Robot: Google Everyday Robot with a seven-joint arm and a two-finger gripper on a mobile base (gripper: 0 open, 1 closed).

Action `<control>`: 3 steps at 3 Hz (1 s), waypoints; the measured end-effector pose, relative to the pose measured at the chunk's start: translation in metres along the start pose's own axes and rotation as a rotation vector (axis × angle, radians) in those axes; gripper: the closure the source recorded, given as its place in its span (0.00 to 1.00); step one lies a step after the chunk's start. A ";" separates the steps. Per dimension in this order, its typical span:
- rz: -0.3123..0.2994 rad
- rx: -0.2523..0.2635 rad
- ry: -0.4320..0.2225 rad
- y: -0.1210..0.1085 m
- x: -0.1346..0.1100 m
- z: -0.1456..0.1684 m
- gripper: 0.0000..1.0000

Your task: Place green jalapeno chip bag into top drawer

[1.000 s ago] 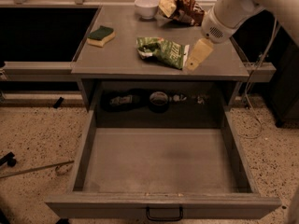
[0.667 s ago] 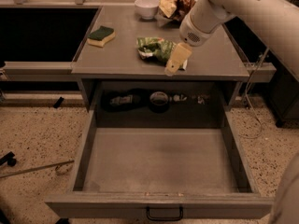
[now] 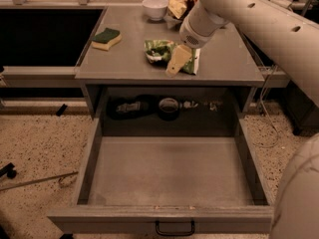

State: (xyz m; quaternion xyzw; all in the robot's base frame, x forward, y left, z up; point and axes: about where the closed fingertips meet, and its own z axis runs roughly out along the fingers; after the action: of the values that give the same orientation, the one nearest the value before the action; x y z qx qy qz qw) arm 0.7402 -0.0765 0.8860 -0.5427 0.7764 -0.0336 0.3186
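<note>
The green jalapeno chip bag (image 3: 158, 52) lies wrinkled on the grey cabinet top (image 3: 129, 59), near its front edge. My gripper (image 3: 177, 62) hangs from the pale arm that comes in from the upper right. It is low over the bag's right half and covers part of it. Whether it touches the bag cannot be told. The top drawer (image 3: 169, 171) is pulled fully out below the cabinet top, with a bare flat grey bottom. Its black handle (image 3: 174, 228) is on the front panel.
A green-and-yellow sponge (image 3: 106, 38) lies at the left of the cabinet top. A white bowl (image 3: 155, 7) and a brown-and-yellow snack bag (image 3: 178, 4) are at the back. Dark objects (image 3: 130, 106) and a round can (image 3: 169, 106) sit in the recess behind the drawer.
My gripper has moved left along the cabinet top, from the bag's right side to over its right half. The bag and drawer have not moved.
</note>
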 end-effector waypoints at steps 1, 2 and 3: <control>0.013 -0.010 0.004 -0.004 0.001 0.009 0.00; 0.013 -0.046 0.028 -0.013 -0.004 0.036 0.00; 0.003 -0.110 0.030 -0.015 -0.008 0.057 0.00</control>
State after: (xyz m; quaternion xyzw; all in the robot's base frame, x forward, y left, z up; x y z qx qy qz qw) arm 0.7848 -0.0584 0.8503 -0.5577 0.7825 0.0016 0.2768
